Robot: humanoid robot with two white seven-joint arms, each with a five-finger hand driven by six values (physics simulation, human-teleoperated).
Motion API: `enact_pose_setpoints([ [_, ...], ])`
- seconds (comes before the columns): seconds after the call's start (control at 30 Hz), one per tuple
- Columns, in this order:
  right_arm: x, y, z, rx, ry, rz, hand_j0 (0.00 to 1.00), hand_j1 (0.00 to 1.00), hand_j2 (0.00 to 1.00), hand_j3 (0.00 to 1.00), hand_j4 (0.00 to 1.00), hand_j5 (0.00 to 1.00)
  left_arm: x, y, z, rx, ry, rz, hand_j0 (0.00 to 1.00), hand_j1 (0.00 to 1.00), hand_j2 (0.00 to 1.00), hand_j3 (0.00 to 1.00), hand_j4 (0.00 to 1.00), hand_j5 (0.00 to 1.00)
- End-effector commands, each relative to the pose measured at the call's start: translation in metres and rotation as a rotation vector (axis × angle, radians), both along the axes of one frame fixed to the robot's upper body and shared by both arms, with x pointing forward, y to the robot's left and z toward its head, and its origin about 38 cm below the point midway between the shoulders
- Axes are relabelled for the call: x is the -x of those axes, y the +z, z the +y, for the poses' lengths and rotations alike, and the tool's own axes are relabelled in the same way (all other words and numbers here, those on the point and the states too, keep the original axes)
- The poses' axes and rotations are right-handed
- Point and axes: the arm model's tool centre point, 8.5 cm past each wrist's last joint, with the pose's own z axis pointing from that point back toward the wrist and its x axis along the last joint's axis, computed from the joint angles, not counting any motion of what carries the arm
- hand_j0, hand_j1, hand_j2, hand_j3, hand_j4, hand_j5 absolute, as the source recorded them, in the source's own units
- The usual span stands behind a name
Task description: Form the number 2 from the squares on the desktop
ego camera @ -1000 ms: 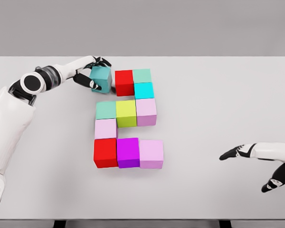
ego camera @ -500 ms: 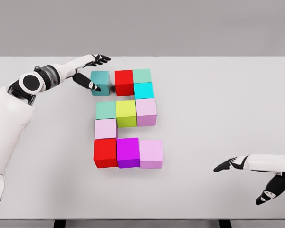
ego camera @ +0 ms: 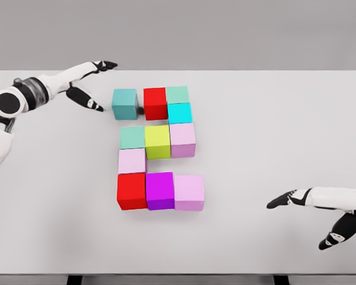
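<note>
Several coloured cubes stand on the white table (ego camera: 273,119) in the shape of a 2. The top row holds a teal cube (ego camera: 124,103), a red cube (ego camera: 155,103) and a mint cube (ego camera: 177,94), with a small gap between teal and red. A cyan cube (ego camera: 180,113) sits below the mint one. The middle row is mint green (ego camera: 132,137), yellow-green (ego camera: 158,141) and pale pink (ego camera: 183,139). A pale pink cube (ego camera: 132,160) links down to the red (ego camera: 132,190), magenta (ego camera: 160,190) and pink (ego camera: 189,192) bottom row. My left hand (ego camera: 95,83) is open, left of the teal cube and apart from it. My right hand (ego camera: 308,217) hangs open at the lower right.
The table's front edge runs along the bottom of the view, its far edge behind the cubes. Bare tabletop lies to the right of the cubes.
My left hand let go of the teal cube, which now stands on the table, and drew back to the left. The right hand shifted slightly.
</note>
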Motion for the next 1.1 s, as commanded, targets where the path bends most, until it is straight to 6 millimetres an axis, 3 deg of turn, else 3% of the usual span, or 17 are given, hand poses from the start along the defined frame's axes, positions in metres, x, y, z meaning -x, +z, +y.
enact_pose_setpoints([
  [0.0, -0.001, 0.003, 0.000, -0.003, -0.005, -0.003, 1.00, 1.00, 1.00, 1.00, 1.00, 1.00, 0.005, 0.015, 0.021, -0.050, 0.011, -0.030, 1.00, 1.00, 1.00, 1.00, 1.00, 1.00],
  [0.1, 0.002, -0.001, -0.001, -0.003, -0.005, 0.011, 1.00, 1.00, 1.00, 1.00, 1.00, 1.00, 0.013, 0.009, 0.042, -0.127, 0.003, -0.028, 1.00, 1.00, 1.00, 1.00, 1.00, 1.00],
  [0.37, -0.017, 0.062, -0.028, 0.006, -0.088, -0.097, 1.00, 1.00, 1.00, 1.00, 1.00, 1.00, 0.026, -0.014, 0.046, -0.412, -0.143, -0.016, 1.00, 1.00, 1.00, 1.00, 1.00, 1.00],
  [0.47, -0.018, 0.075, -0.034, 0.013, -0.103, -0.113, 1.00, 1.00, 1.00, 1.00, 1.00, 1.00, 0.029, -0.014, 0.041, -0.464, -0.223, -0.055, 1.00, 1.00, 1.00, 1.00, 1.00, 1.00],
  [0.6, -0.018, 0.076, -0.035, 0.009, -0.109, -0.109, 1.00, 1.00, 1.00, 1.00, 1.00, 1.00, 0.031, -0.015, 0.038, -0.499, -0.255, -0.063, 1.00, 1.00, 1.00, 1.00, 1.00, 1.00],
  [0.7, -0.015, 0.088, -0.046, 0.058, -0.127, -0.113, 1.00, 1.00, 1.00, 1.00, 1.00, 1.00, 0.032, -0.015, 0.037, -0.537, -0.288, -0.064, 1.00, 1.00, 1.00, 1.00, 1.00, 1.00],
  [0.83, -0.006, 0.067, -0.047, 0.056, -0.130, -0.044, 1.00, 1.00, 1.00, 1.00, 1.00, 1.00, 0.030, -0.015, 0.037, -0.608, -0.296, -0.076, 1.00, 1.00, 1.00, 1.00, 1.00, 1.00],
  [0.93, -0.006, 0.084, -0.057, 0.085, -0.153, -0.058, 1.00, 1.00, 1.00, 1.00, 1.00, 1.00, 0.027, -0.015, 0.036, -0.666, -0.295, -0.085, 1.00, 1.00, 1.00, 1.00, 1.00, 1.00],
  [1.07, -0.004, 0.080, -0.056, 0.082, -0.154, -0.041, 1.00, 1.00, 1.00, 1.00, 1.00, 1.00, 0.025, -0.017, 0.027, -0.690, -0.307, -0.095, 1.00, 1.00, 1.00, 1.00, 1.00, 1.00],
])
